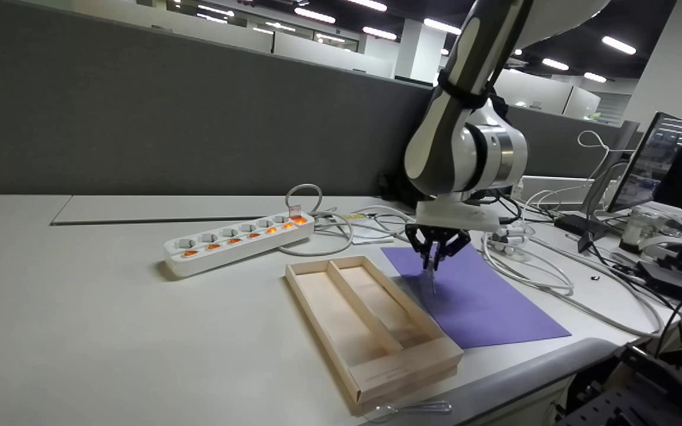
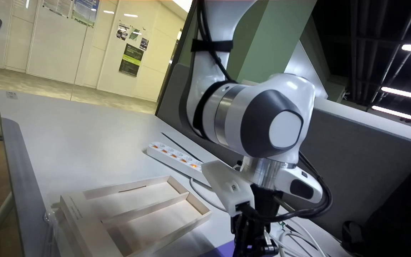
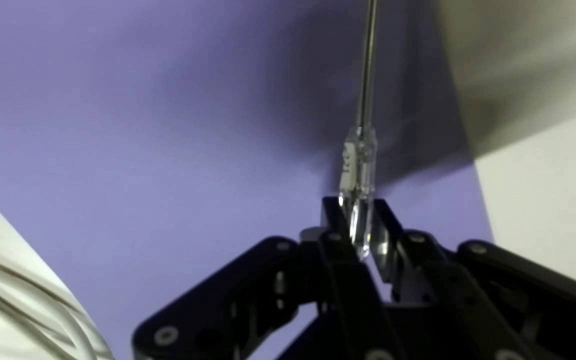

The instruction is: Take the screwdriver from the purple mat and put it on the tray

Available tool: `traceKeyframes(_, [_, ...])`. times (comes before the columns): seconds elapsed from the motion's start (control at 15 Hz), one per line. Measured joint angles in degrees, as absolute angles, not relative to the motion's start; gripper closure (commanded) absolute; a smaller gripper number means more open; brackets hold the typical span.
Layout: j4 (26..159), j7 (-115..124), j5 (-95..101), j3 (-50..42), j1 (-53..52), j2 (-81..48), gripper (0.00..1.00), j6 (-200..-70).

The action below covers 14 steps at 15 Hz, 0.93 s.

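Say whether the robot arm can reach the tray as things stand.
Probably yes. The gripper, closed on the screwdriver, hangs over the purple mat close beside the tray; in an exterior view only the raised rim seems to stand in its way, so a lift and sideways move should do.

We see a screwdriver [image 3: 363, 131] with a smooth, shiny metal shaft [image 3: 368, 65] and a glossy handle [image 3: 365, 172] of clear plastic bearing a matt white label [image 3: 348, 167]. The purple mat [image 1: 495, 307] looks smooth and matt, paper or foam, we cannot tell. We take the tray [image 1: 406, 365] for bare, unglossed wood and the power strip [image 1: 243, 249] for smooth white plastic. The gripper [image 3: 357, 215] looks dull black with bright metal screw heads [image 3: 167, 335]; the arm [image 2: 234, 121] is glossy white with a polished metal band [image 2: 223, 114], and the grey partition [image 1: 199, 130] looks like matt cloth
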<state>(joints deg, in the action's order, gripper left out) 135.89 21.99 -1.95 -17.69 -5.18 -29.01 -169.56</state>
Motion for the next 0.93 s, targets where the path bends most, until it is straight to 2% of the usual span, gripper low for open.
traceKeyframes(0.6, [138.33,17.24,-1.34,-12.87,-7.52,-18.63,0.96,-166.71])
traceKeyframes(0.93, [138.23,16.71,-1.24,-9.85,-7.32,-17.84,0.96,-166.64])
